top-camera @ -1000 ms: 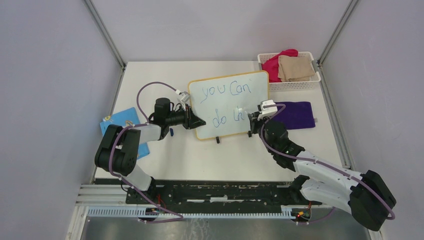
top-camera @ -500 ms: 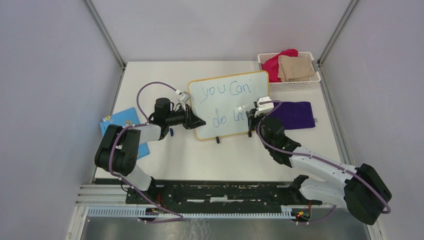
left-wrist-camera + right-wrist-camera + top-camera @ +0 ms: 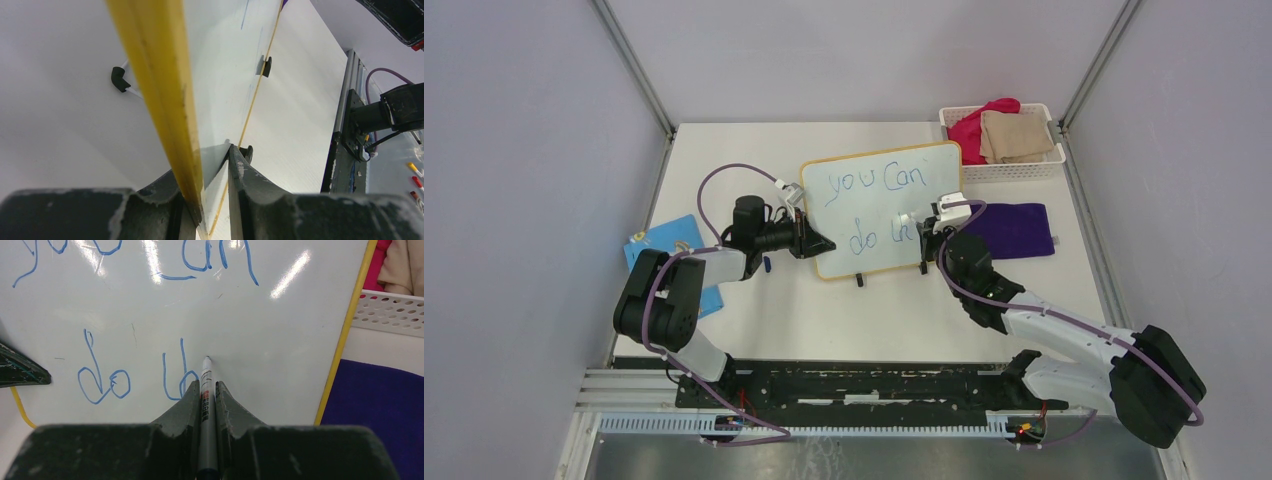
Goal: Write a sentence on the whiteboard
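Observation:
The whiteboard point(image 3: 884, 205), white with a thin yellow rim, stands tilted on black feet at the table's middle. Blue words on it read "you Can" above "do" and a partly written word point(image 3: 180, 377). My left gripper point(image 3: 821, 243) is shut on the whiteboard's lower left edge; the yellow rim point(image 3: 165, 90) runs between its fingers. My right gripper point(image 3: 927, 235) is shut on a white marker point(image 3: 205, 390). The marker's tip point(image 3: 207, 359) points at the board just right of the last blue strokes; whether it touches the surface I cannot tell.
A white basket point(image 3: 1009, 168) with red and tan cloths sits at the back right. A purple cloth point(image 3: 1016, 230) lies right of the board, beside my right wrist. A blue card point(image 3: 664, 245) lies at the left edge under my left arm.
My right arm shifted slightly, its wrist moving a little left along the board with the marker. The left gripper and the whiteboard stayed put.

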`<state>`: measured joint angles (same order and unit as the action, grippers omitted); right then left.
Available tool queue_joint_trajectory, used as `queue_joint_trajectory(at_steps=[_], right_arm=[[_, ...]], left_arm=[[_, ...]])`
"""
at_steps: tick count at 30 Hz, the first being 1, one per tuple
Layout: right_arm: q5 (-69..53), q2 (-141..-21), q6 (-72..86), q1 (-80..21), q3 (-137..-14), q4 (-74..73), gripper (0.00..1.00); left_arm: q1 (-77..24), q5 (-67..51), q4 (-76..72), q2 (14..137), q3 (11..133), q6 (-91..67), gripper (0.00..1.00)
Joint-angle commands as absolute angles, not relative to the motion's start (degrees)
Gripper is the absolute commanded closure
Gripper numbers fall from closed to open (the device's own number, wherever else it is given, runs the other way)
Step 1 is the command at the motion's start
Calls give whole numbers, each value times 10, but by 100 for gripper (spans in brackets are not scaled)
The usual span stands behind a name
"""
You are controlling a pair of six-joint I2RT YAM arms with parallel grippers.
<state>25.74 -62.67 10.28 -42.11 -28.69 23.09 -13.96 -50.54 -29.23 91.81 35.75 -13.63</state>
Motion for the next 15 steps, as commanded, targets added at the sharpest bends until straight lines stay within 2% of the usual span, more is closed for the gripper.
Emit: queue_joint_trajectory(at_steps=[1, 15], right_arm=[[274, -618, 105, -416, -281, 247, 100], [249, -580, 111, -416, -276, 254, 100]], left_arm=[[-154, -448, -200, 944, 349, -81, 98], [-154, -448, -200, 945, 349, -81, 98]])
